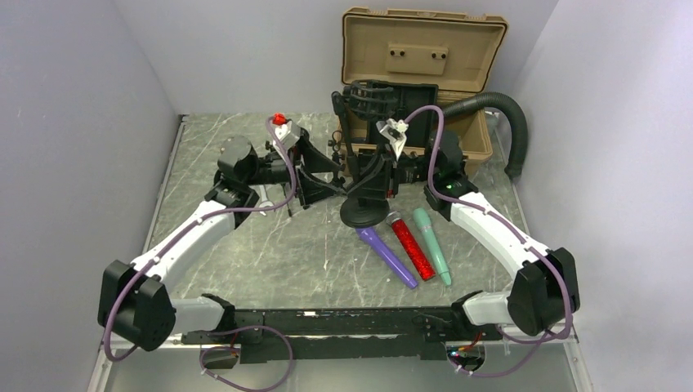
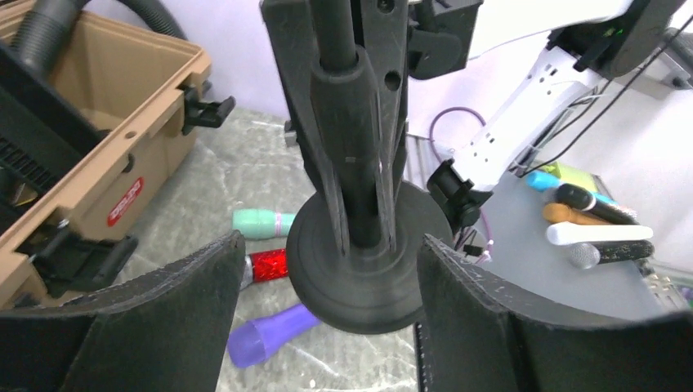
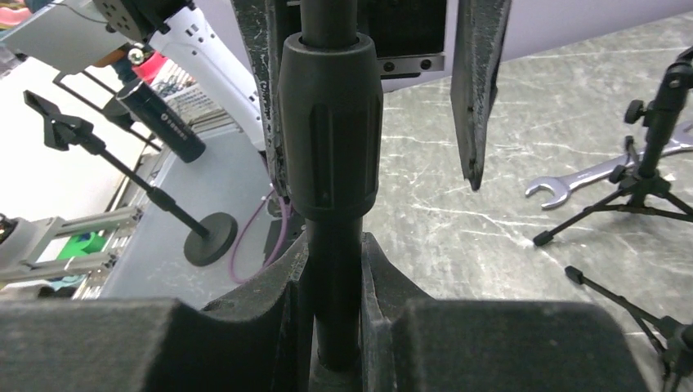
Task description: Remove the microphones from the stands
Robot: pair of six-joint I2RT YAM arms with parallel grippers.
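Two grippers flank the stand point(image 1: 364, 214), frame centre. The right gripper point(image 3: 335, 278) clamps its pole. The left gripper point(image 2: 331, 278), wide open and empty, straddles it. The microphone point(image 1: 369, 98) sits mounted, upper centre. Probable stage: securing stand. Next: grasp pole with left gripper.

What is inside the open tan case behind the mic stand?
A black corrugated hose curves into the tan case from the right. The stand's shock mount and the right arm cover most of the interior, so any other contents cannot be seen.
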